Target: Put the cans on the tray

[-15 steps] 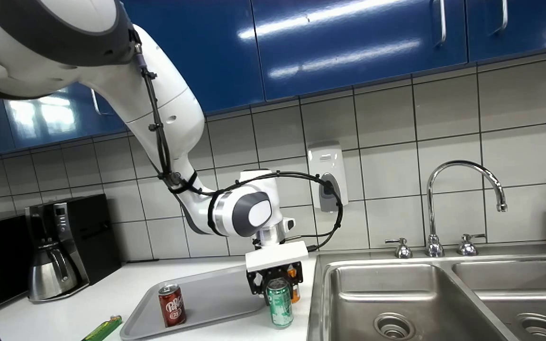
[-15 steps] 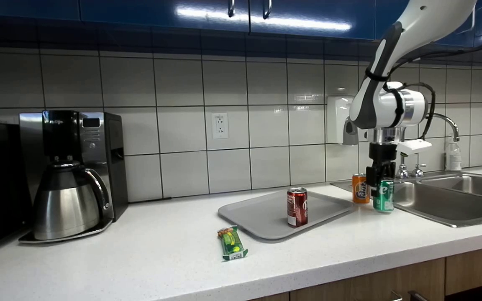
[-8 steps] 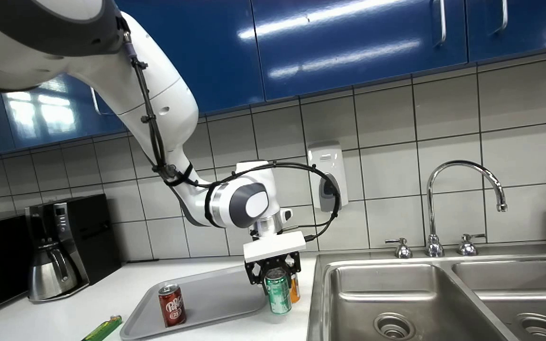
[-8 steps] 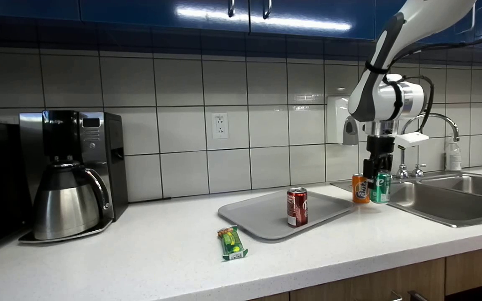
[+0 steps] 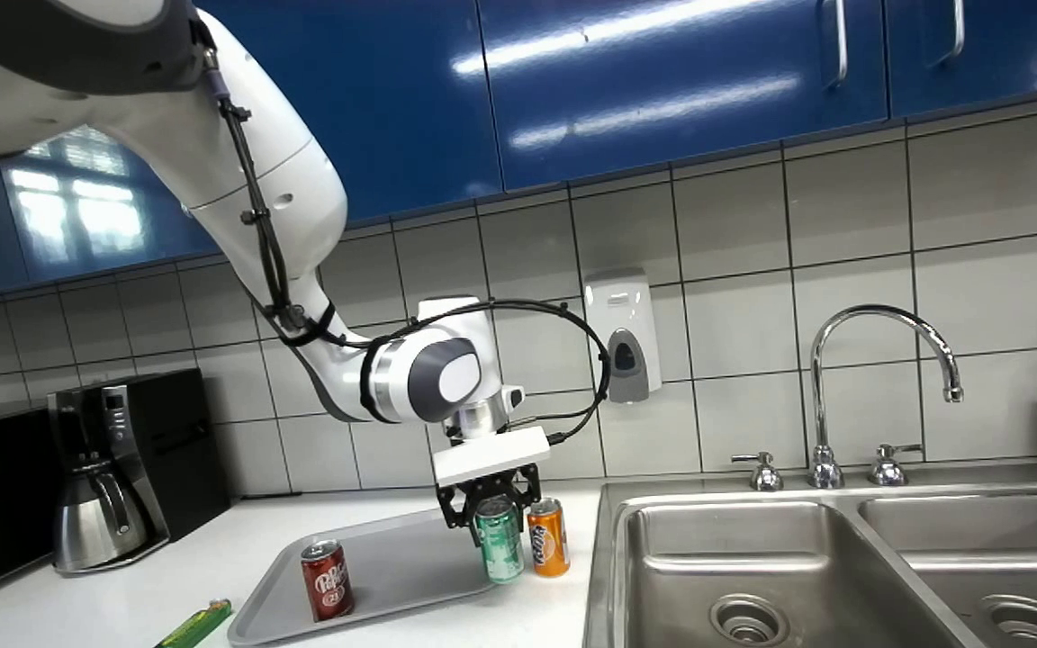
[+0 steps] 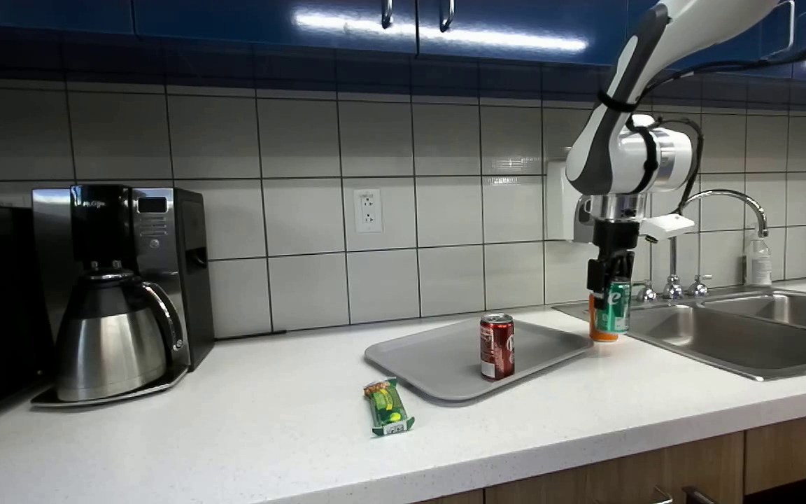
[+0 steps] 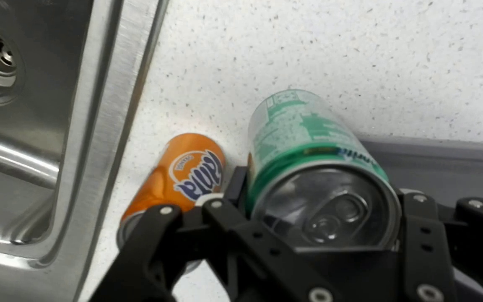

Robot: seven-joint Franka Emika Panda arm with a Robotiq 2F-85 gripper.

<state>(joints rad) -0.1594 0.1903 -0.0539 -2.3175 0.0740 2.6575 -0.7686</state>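
Note:
My gripper (image 5: 493, 531) is shut on the green can (image 5: 500, 551) and holds it upright a little above the counter, near the tray's right end in an exterior view. The green can (image 7: 308, 130) fills the space between the jaws in the wrist view. The orange can (image 5: 548, 540) stands on the counter beside it, apart from it in the wrist view (image 7: 191, 172); in an exterior view the green can (image 6: 614, 308) mostly hides it. The dark red can (image 6: 497, 346) stands on the grey tray (image 6: 431, 357), near its front edge. The red can is out of the wrist view.
The steel sink (image 5: 725, 522) with its faucet (image 5: 820, 387) lies right of the cans. A green snack packet (image 6: 387, 407) lies on the counter in front of the tray. A coffee maker (image 6: 189, 280) stands at the left. A soap dispenser (image 5: 622, 333) hangs on the wall.
The gripper has lifted the green can off the counter and moved it toward the tray's side. The orange can has come into full view in an exterior view. The red can has stayed still.

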